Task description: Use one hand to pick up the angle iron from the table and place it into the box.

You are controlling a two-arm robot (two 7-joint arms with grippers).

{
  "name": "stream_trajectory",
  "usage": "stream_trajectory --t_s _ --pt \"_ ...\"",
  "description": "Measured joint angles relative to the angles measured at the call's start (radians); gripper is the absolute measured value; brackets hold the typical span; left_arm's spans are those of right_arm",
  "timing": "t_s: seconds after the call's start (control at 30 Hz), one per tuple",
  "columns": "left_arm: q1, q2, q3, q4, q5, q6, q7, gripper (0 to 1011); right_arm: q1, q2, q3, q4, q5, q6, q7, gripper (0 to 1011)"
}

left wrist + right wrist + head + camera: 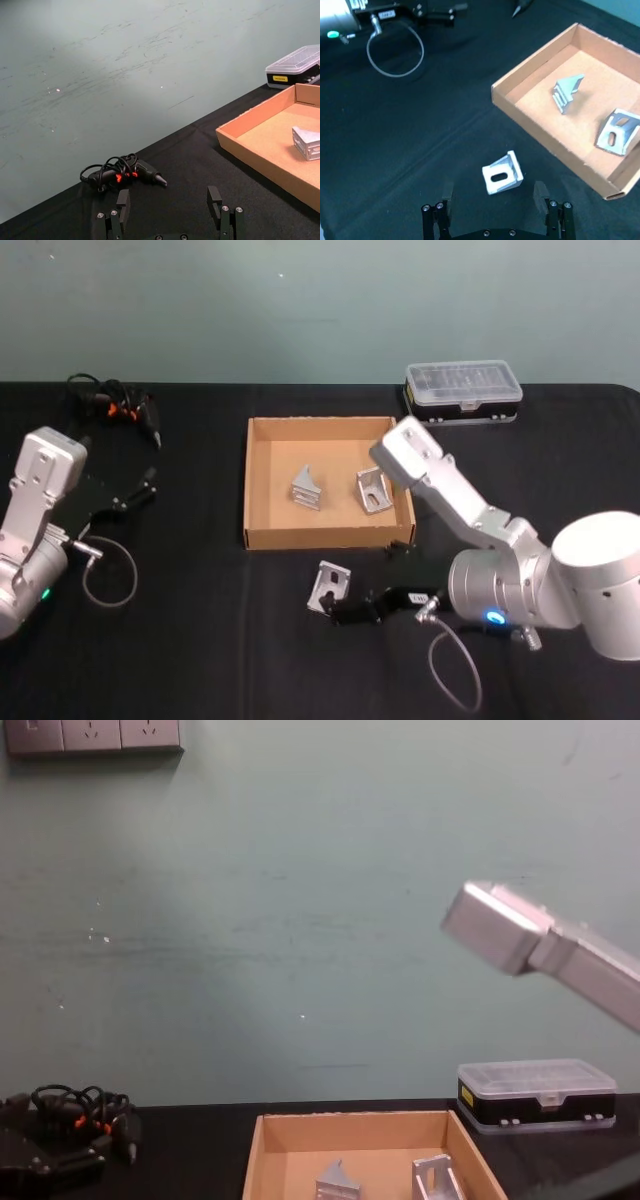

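Tabletop scene, head view. Flat black matte table (200,660) carrying a shallow tan cardboard box (325,536) with low walls, set toward 12 o'clock from the table's middle.

The task piece is a small silver-grey metal angle iron (330,587) with a slotted face. It lies on the table outside the box, at 6 o'clock from the front wall and near it.

The black right gripper (345,612), on a boxy silver-grey arm, sits just beside this piece at its 5 o'clock. In the right wrist view its fingers (540,192) are spread wide and hold nothing. The angle iron (502,172) lies in line with the gap, clear of both fingers.

Two further silver angle irons rest on the box floor, one (307,487) left of centre and one (373,490) at its 3 o'clock, close to the right wall.

The black left gripper (140,490) hangs at 9 o'clock from the box, well apart from it, fingers wide apart and empty.

A clear-lidded, black-based plastic case (463,390) stands at 1 o'clock from the box, and a tangle of black cables with orange bits (115,405) lies at 10 o'clock.
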Motion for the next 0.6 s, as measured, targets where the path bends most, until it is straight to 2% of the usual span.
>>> stream_trajectory --t_s 0.17,0.6 --pt "0.0 0.0 0.0 0.0 0.0 0.0 0.0 1011 -0.002 0.0 -0.018 0.032 -0.012 -0.021 -0.01 1002" --pt "0.0 0.0 0.0 0.0 0.0 0.0 0.0 1011 0.07 -0.044 -0.075 0.159 -0.042 -0.061 -0.004 1002"
